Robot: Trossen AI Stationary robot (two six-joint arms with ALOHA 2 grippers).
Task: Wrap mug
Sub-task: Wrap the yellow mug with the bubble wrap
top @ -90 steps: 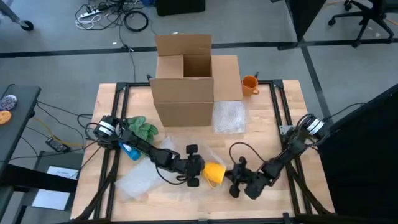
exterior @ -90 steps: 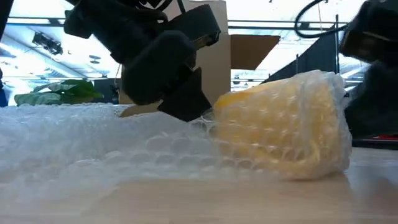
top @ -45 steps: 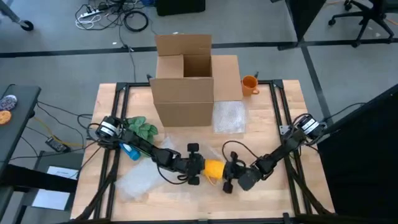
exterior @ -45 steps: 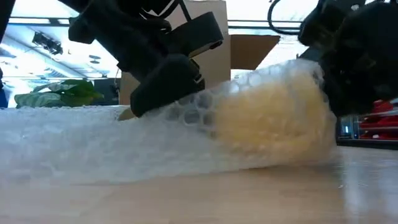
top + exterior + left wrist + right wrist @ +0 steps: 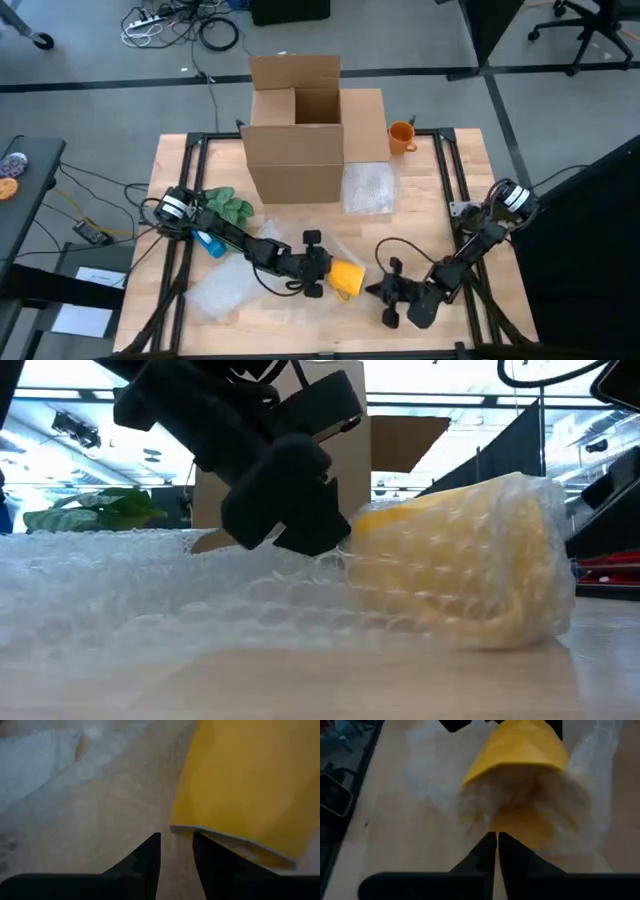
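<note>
Yellow ceramic mug (image 5: 345, 278) lies on its side near the front of the wooden surface (image 5: 420, 200), partly swathed in a clear bubble-wrap sheet (image 5: 150, 590). The left hand (image 5: 318, 275) sits against the mug's left end, fingers (image 5: 145, 860) slightly parted at its rim, grasping nothing visible. The right hand (image 5: 385, 292) hovers just right of the mug, fingers (image 5: 485, 852) clenched together, empty.

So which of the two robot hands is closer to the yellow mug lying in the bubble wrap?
The left. The left gripper sits right against the yellow mug, its fingers at the rim. The right gripper is on the mug's other side, a short gap away, fingers shut.
</note>
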